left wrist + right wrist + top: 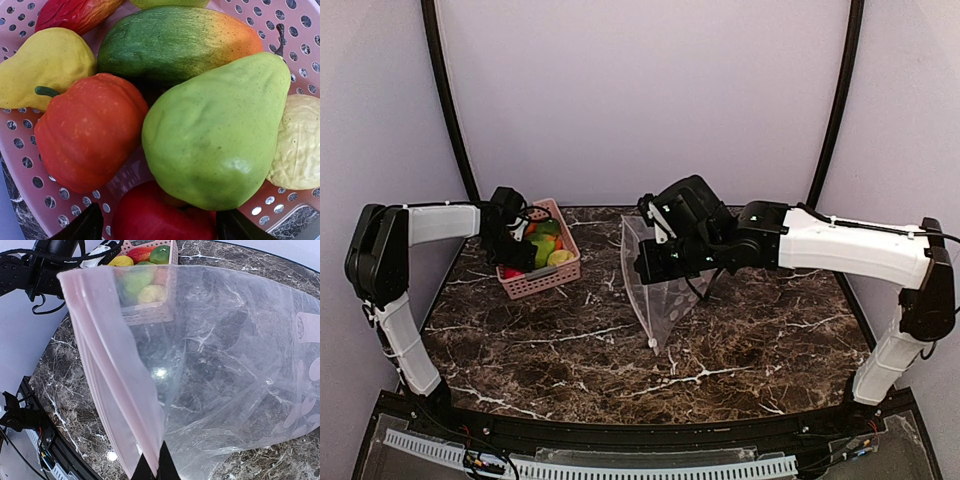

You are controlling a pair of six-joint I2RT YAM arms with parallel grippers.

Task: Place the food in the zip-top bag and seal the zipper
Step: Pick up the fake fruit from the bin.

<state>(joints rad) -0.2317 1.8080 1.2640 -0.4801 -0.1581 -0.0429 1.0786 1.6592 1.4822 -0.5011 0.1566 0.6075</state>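
Right end effector is pinching shut on the zipper, a pale pink strip edging the clear, crinkly, dotted zip-top bag, which is being held upright mid-bench. The left end effector is hovering, fingers apart, over glossy food in a pink basket.

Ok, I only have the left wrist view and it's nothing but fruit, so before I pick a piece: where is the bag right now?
Observer: The zip-top bag is over the table, to the right of the pink basket and apart from it.
Operator: Is anything holding it?
Observer: Yes, the right pincer is shut on its pink zipper edge, holding it up.
Operator: Anything in it yet?
Observer: It looks empty. The right wrist view shows the table straight through the plastic.
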